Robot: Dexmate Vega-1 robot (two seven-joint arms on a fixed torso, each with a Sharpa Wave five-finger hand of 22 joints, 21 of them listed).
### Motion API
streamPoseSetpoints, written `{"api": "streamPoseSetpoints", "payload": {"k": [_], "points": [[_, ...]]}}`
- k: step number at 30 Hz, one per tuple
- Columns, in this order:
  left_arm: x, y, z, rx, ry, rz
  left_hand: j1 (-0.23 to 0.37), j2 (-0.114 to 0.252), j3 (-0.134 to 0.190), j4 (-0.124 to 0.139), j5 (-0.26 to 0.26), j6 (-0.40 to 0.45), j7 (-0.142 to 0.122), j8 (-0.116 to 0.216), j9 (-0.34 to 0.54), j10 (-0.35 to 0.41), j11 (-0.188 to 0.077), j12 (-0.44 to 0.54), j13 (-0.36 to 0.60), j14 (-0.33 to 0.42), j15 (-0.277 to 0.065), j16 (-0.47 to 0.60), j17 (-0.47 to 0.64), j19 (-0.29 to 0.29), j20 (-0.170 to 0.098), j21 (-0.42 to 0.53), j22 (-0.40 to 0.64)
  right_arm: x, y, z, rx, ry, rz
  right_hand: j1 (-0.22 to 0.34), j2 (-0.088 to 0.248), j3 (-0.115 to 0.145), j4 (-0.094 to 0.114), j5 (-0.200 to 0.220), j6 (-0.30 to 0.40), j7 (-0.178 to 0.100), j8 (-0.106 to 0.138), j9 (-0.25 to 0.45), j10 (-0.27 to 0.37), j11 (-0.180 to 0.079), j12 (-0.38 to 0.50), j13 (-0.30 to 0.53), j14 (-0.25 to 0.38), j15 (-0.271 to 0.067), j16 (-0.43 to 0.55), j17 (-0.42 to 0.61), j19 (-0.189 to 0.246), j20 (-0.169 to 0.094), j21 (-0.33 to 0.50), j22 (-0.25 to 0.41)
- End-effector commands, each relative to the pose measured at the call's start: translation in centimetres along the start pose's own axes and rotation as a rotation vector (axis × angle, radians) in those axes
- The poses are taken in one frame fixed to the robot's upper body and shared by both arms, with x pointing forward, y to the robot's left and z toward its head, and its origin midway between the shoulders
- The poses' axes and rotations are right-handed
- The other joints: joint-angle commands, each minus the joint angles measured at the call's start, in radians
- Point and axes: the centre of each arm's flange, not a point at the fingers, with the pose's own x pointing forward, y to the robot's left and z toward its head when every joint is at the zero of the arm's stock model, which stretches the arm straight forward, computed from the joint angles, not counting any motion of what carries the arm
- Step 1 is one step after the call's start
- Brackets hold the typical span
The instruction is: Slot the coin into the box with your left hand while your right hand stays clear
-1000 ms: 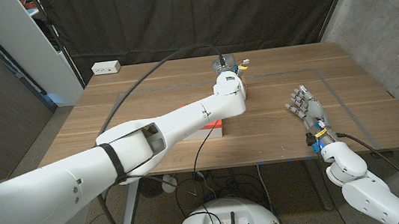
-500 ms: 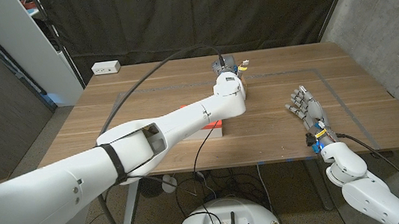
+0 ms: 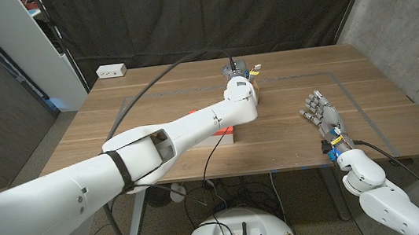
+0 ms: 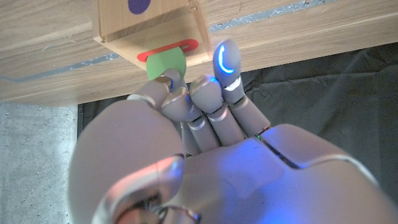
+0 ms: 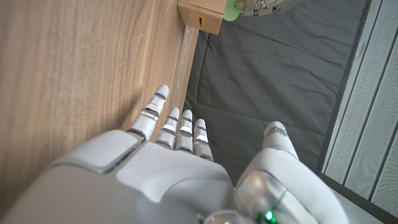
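A green coin (image 4: 165, 64) stands partly in the red-rimmed slot of the wooden box (image 4: 149, 28), and my left hand (image 4: 205, 106) pinches its outer edge with the fingertips. In the head view the left hand (image 3: 238, 72) is over the box at the table's far middle, which the arm mostly hides. My right hand (image 3: 321, 112) stands near the table's right front, fingers apart and holding nothing. In the right wrist view the right hand (image 5: 168, 143) stands by the table surface, with the box (image 5: 201, 17) far off and the green coin (image 5: 231, 14) at its end.
A red and white flat object (image 3: 223, 136) lies under my left forearm near the table's front edge. A white power strip (image 3: 111, 70) sits at the far left corner. Dark curtains hang behind the table (image 3: 152, 100). A black cable runs along the left arm.
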Motion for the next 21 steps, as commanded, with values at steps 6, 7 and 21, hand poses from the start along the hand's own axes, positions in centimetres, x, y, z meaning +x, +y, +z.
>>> {"api": "streamPoseSetpoints", "payload": {"k": [6,7,21], "points": [[0.18,-1.0,-0.28,0.01,-0.005,-0.023,0.012,-0.007,-0.005,0.0,0.007,0.114,0.009,0.048,0.009,-0.003,0.008,-0.002,0.003,-0.002,0.0,-0.007,-0.008,-0.008,-0.034,0.003,0.007,0.05,0.03,-0.35,0.001,0.009,-0.001,0.008,0.0,0.006,-0.001,0.005,0.009,0.0,0.004,0.002,0.007,0.001,0.007,0.006,0.008,-0.002,0.004,0.002,0.008,0.0,0.004,0.005],[0.2,-1.07,-0.3,0.01,-0.003,-0.025,0.012,-0.007,-0.006,0.0,0.007,0.112,0.008,0.047,0.009,-0.003,0.007,-0.003,0.002,0.001,0.0,-0.005,-0.006,-0.008,-0.034,0.003,0.007,0.05,0.04,-0.36,0.002,0.009,-0.002,0.008,0.0,0.006,-0.001,0.005,0.009,0.0,0.004,0.002,0.007,0.001,0.007,0.006,0.008,-0.002,0.004,0.002,0.008,0.0,0.004,0.005],[0.35,-1.6,-0.59,0.022,-0.012,-0.037,0.018,-0.017,-0.013,0.0,0.008,0.122,0.005,0.04,-0.001,-0.002,0.006,-0.007,0.002,-0.001,0.0,-0.015,-0.036,-0.012,-0.033,0.003,0.008,0.07,0.23,-0.5,0.002,0.009,-0.002,0.008,0.0,0.006,-0.001,0.005,0.009,0.0,0.004,0.002,0.007,0.001,0.007,0.006,0.008,-0.002,0.004,0.002,0.008,0.0,0.004,0.005]]}}
